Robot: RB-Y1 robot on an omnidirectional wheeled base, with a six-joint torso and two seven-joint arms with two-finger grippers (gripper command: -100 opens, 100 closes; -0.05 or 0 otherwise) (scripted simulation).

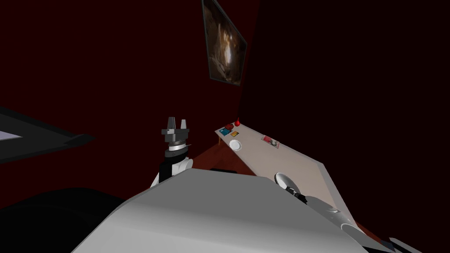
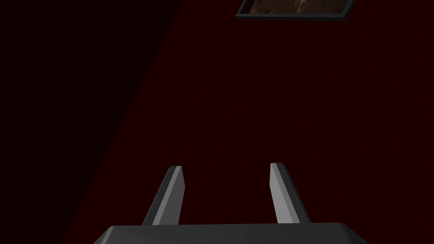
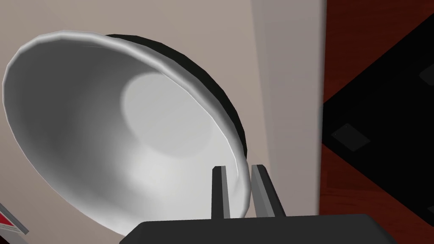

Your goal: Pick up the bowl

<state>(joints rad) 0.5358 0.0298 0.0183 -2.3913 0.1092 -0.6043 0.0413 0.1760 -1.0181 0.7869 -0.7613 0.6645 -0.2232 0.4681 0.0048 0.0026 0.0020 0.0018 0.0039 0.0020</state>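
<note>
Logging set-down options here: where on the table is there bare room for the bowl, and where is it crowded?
The table is bare between the white plate and the bowl, which the right gripper pinches by its rim, and between the bowl and the red booklet. The far end is crowded: small red things and coloured cards beside the plate.

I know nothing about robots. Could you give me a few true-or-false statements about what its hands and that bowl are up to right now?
1. The right hand is shut on the rim of the white bowl. True.
2. The left hand clutches a cup. False: its fingers stand open, holding nothing.
3. The bowl is heaped with fruit. False: it is empty.
4. A round white plate lies further along the beige table. True.
</note>
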